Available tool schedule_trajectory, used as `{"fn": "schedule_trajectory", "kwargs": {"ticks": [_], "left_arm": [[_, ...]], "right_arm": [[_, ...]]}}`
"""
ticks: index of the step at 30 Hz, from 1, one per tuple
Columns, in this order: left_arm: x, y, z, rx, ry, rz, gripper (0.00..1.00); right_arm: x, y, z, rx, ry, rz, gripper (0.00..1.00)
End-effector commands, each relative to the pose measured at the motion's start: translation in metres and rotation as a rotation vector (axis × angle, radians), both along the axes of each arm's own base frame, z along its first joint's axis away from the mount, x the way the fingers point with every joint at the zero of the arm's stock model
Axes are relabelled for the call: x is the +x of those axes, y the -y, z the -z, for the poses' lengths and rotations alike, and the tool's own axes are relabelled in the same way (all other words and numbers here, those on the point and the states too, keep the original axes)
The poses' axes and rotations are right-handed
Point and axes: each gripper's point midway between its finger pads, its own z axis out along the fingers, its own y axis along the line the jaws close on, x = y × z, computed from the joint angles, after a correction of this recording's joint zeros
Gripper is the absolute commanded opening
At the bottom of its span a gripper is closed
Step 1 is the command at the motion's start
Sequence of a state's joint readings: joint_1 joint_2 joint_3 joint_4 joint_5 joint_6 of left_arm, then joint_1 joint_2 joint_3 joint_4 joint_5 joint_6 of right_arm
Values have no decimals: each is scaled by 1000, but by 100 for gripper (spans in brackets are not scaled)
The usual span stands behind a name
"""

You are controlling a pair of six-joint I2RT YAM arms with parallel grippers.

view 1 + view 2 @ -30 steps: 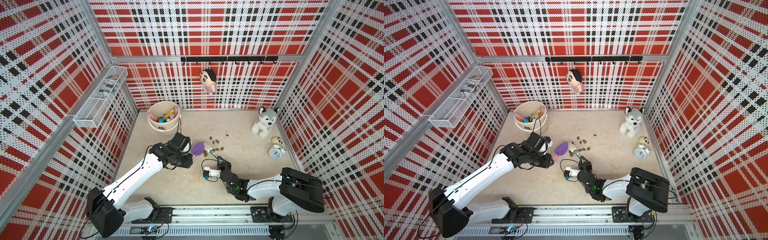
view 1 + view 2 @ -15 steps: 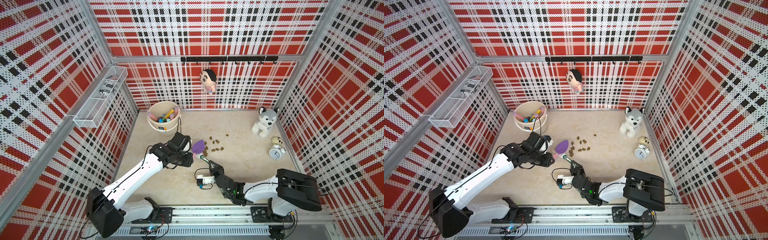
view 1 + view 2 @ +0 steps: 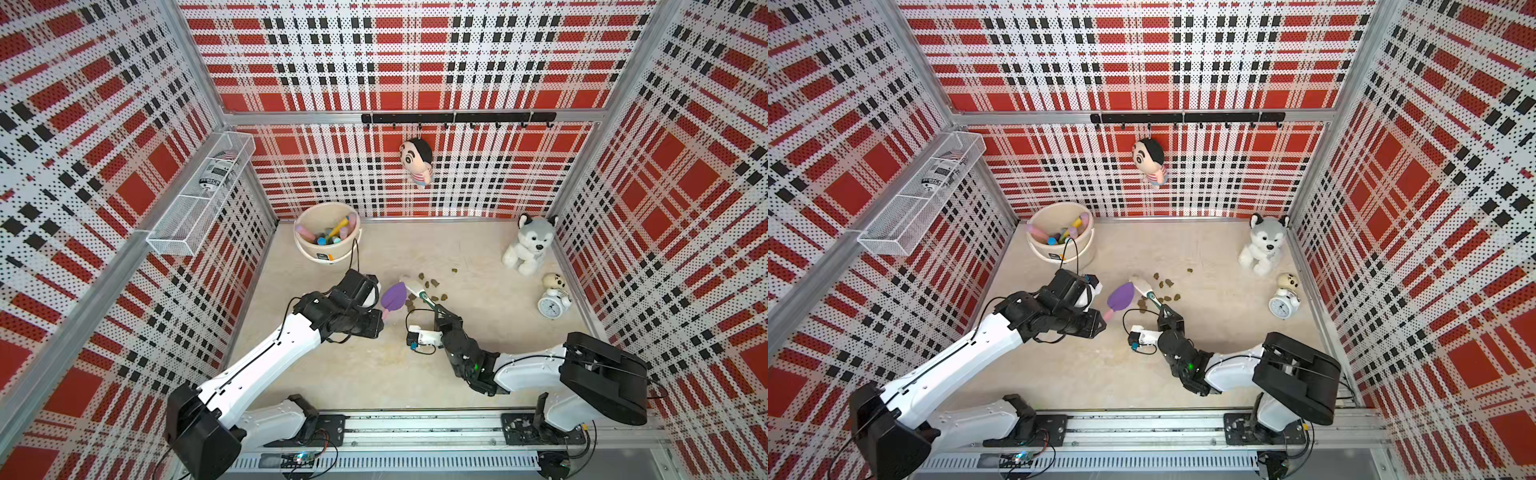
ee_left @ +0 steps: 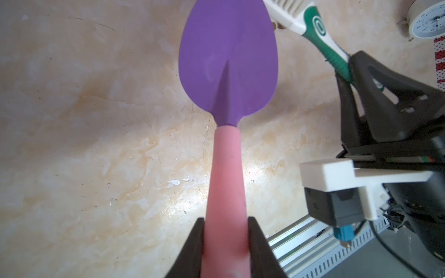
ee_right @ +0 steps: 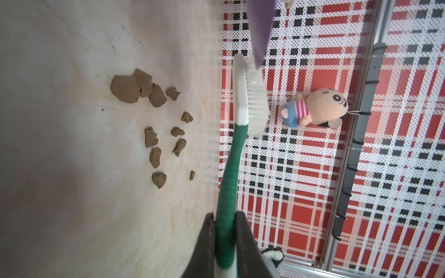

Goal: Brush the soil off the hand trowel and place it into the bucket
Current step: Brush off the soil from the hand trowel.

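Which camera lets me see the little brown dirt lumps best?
Right wrist view: the soil lies close and sharp there. In both top views it is tiny specks; the left wrist view shows almost none.

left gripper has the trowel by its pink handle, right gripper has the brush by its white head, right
No: the right gripper clamps the brush by its green handle, not the white head; the right wrist view shows it. The rest holds.

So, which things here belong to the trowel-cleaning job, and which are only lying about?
For the job: hand trowel, brush, soil lumps, bucket.

Lying about: husky plush, alarm clock, hanging doll, wire basket on the wall.
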State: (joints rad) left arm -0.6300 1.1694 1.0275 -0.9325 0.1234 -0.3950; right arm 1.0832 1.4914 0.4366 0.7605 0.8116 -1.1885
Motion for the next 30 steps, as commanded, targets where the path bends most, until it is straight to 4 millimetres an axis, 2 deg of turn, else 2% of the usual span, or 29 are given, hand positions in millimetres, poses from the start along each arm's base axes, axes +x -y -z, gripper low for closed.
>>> {"fn": "schedule_trajectory", "kwargs": {"ticks": [1, 3, 5, 12, 18, 22, 27, 30], "left_arm": [[9, -11, -4, 35, 75, -31, 0], [16, -14, -7, 40, 120, -49, 0], [22, -16, -9, 48, 158, -61, 0], [39, -12, -4, 44, 220, -41, 0], [46, -3, -6, -14, 215, -26, 0], [48, -3, -6, -12, 216, -28, 0], [50, -5, -2, 8, 216, -38, 0], [50, -5, -3, 3, 216, -43, 0]], "right_arm": [[0, -2, -8, 215, -105, 55, 0], [-5, -10, -4, 343, -253, 56, 0], [-9, -21, -10, 497, -407, 37, 0], [-25, -46, -53, 989, -898, -67, 0], [-33, -54, -79, 1310, -1288, -144, 0], [-38, -59, -86, 1431, -1463, -191, 0], [-35, -70, -82, 1529, -1628, -151, 0], [-26, -70, -74, 1575, -1673, -88, 0]]}}
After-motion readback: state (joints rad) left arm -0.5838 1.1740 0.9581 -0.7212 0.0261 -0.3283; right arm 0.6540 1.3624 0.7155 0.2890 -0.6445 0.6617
